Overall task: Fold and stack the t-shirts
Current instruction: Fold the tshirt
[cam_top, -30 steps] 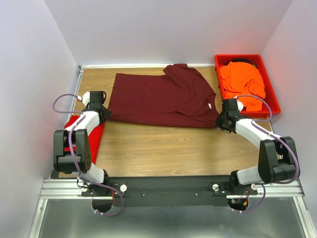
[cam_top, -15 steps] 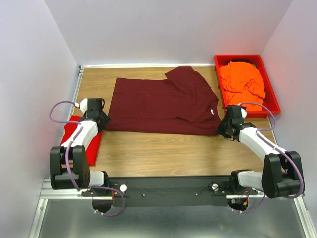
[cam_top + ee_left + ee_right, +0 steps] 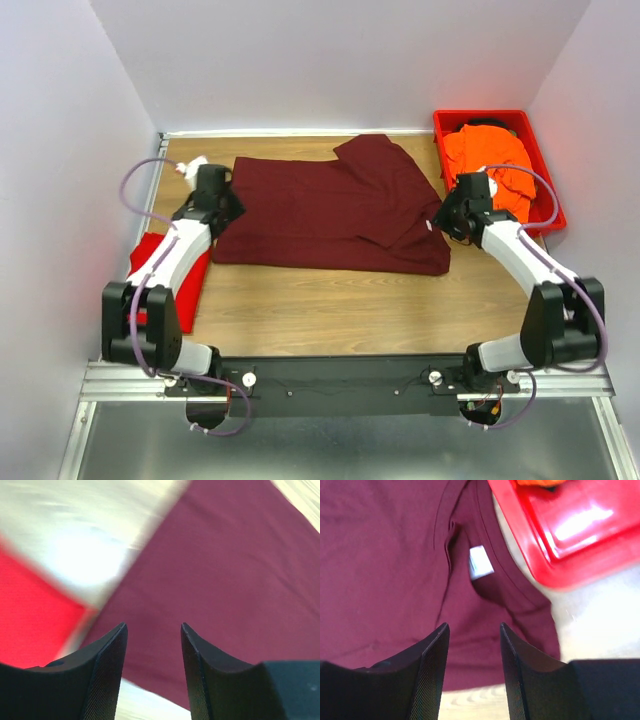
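The dark maroon t-shirt point(image 3: 330, 205) lies spread flat across the middle of the wooden table point(image 3: 330, 300), with one part folded over at its far right. My left gripper point(image 3: 224, 204) hovers open over the shirt's left edge; the left wrist view shows maroon cloth point(image 3: 230, 565) under the gripper point(image 3: 152, 627), nothing held. My right gripper point(image 3: 447, 214) is open above the collar end; its wrist view shows the gripper point(image 3: 472, 626) over the shirt point(image 3: 385, 565) and white neck label point(image 3: 481, 562). A bright red t-shirt point(image 3: 172, 272) lies folded at the left. An orange t-shirt point(image 3: 492, 160) is bunched in the bin.
A rigid red plastic bin point(image 3: 480, 115) stands at the back right, close beside my right gripper, and its corner point(image 3: 560, 525) fills the right wrist view's top right. Pale walls close in the table on three sides. The red shirt point(image 3: 30, 620) lies just left of my left gripper.
Both grippers were shut on the maroon shirt's side edges, drew it towards the near side, then opened and let go. Both have since moved away from me, along the shirt's sides.
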